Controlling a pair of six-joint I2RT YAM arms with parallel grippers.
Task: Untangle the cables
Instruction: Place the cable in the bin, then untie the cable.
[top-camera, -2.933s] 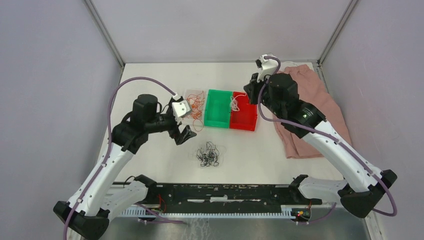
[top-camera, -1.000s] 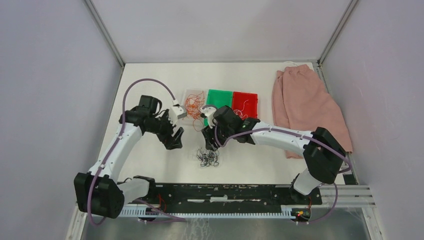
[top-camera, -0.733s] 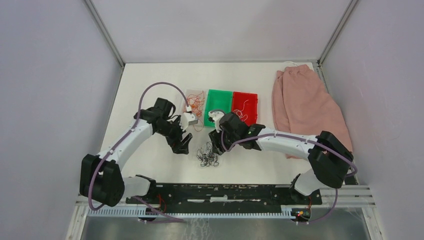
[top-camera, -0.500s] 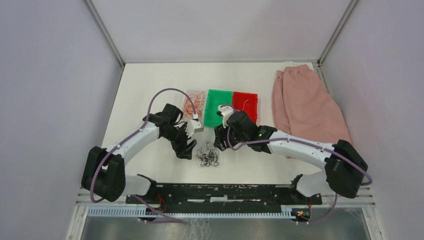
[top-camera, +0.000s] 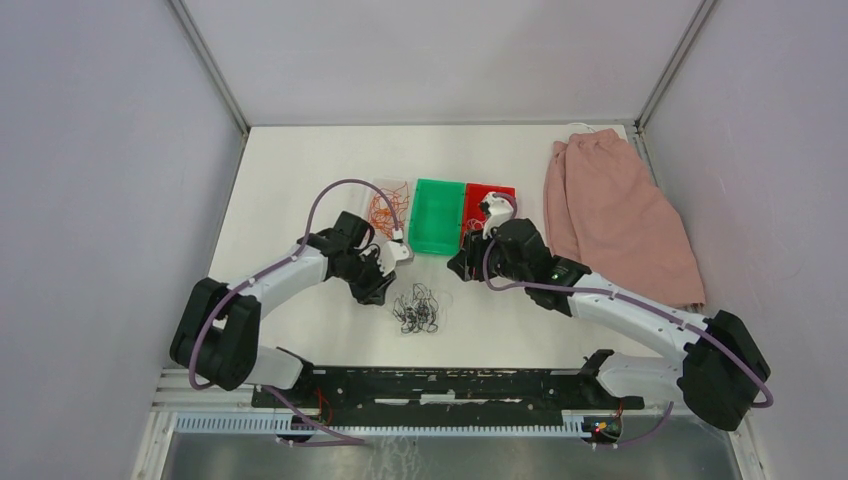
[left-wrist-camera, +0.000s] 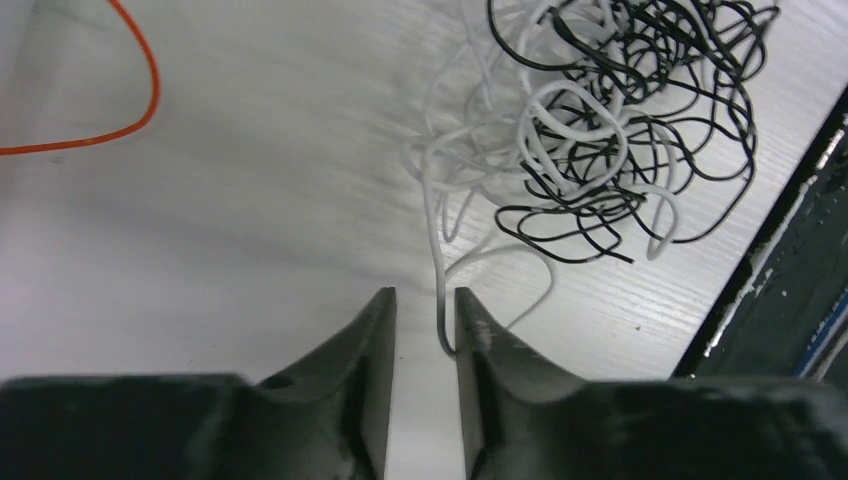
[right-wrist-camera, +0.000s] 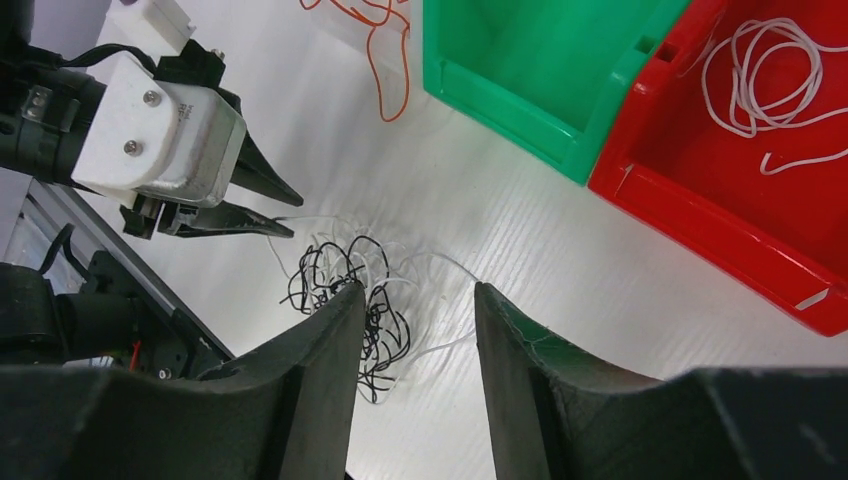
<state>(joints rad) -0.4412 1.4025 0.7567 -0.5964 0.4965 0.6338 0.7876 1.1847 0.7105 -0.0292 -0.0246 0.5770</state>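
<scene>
Finding the cables (top-camera: 417, 308) lying as a loose black-and-white clump on the tabletop (top-camera: 300, 180), low in the centre of the top view. Placing the left tool (top-camera: 378, 288) just beside the clump's upper left edge. Placing the right tool (top-camera: 456, 269) further off to the upper right, near the spot where the green bin (top-camera: 436, 228) and the red bin (top-camera: 475, 195) are meeting. Judging the left tool the nearer of the two.

Resting the coming move on what is showing in the left wrist view. Seeing the clump sitting in the upper right of that frame. Seeing one white strand (left-wrist-camera: 437, 260) trailing out of the clump, straight down the picture, and ending in the gap between the fingers (left-wrist-camera: 375, 340). Reading the strand's long axis as running top to bottom, in line with the fingers rather than across them.

Finding the left tool's jaws standing narrowly apart, with a slit wider than the strand showing between them, so not clenching it yet. Noting the strand's end lying close against the inner face of the right-hand finger.

Finding the right tool released and carrying nothing, its jaws wide, hovering above the tabletop with the clump showing beyond its fingers at lower left of its own view.

Expecting a clench on the strand next, then a pull away from the clump.
</scene>
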